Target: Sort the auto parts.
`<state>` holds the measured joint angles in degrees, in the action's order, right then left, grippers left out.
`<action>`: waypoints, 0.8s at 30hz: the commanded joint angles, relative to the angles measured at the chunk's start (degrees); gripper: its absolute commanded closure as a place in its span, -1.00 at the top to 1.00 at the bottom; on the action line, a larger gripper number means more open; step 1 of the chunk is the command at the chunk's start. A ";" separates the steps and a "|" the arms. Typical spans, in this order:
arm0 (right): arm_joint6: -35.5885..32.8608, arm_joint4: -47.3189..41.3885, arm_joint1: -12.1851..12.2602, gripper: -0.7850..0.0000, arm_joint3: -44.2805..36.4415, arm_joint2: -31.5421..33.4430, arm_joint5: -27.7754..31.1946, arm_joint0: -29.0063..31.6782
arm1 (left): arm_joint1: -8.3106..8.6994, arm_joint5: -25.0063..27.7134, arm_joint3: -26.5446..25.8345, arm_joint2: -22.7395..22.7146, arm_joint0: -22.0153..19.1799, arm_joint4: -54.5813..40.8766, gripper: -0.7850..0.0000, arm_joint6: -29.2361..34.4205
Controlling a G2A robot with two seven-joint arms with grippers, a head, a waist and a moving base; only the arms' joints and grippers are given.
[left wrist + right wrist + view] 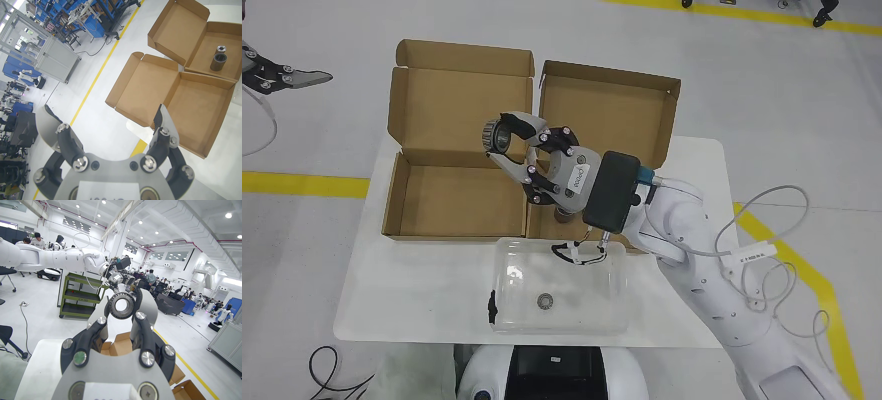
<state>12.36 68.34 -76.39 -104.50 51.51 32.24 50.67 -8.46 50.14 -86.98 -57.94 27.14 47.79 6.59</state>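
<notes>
Overhead, right gripper (509,138): pinching a bearing (503,136) between its fingers, in the air above the rear right corner of the left box.
Top view, left box (457,200): open cardboard with the lid folded back, on the white table (382,300).
Top view, right box (607,110): also open and touching the left box side by side; the right arm covers much of its floor.
Top view, clear bin (607,300): at the table's front edge, just in front of the boxes, with a small ring (544,299) lying in it.
Top view, left gripper (297,76): off the table, over the floor, well apart from the boxes.
Left wrist view, left gripper (103,108): fingers spread wide with nothing between them.
Left wrist view, left box (196,117): the nearer of the two, lid open.
Left wrist view, right box (200,55): holds two upright metal sleeves (218,63) just beside each other, the darker one wider and the lighter one narrower.
Right wrist view, right gripper (122,306): both fingers pressed against the bearing (122,316), whose bore faces the camera.
Right wrist view, left arm (56,256): stretched across, farther off.
</notes>
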 commanded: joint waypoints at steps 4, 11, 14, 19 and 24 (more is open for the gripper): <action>-0.58 0.04 0.02 -1.00 -0.23 0.06 -0.66 0.76 | 0.00 0.00 0.00 0.00 0.00 0.00 1.00 0.00; -3.16 1.36 -0.11 -1.00 0.64 -0.26 -1.66 2.09 | 0.00 0.00 0.00 0.00 0.00 0.00 1.00 0.00; -4.62 1.36 -0.32 -1.00 2.06 -1.07 -2.13 2.43 | 0.00 0.00 0.00 0.00 0.00 0.00 1.00 0.00; -6.70 -0.05 -1.00 -1.00 6.71 -3.29 -1.59 1.56 | 0.00 0.00 0.00 0.00 0.00 0.00 1.00 0.00; -7.54 -0.85 -2.19 -1.00 12.02 -6.47 -2.06 -0.38 | 0.00 0.00 0.00 0.00 0.00 0.00 1.00 0.00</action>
<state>4.83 67.54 -78.36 -93.53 45.62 30.45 50.61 -8.46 50.14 -86.98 -57.94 27.14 47.79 6.59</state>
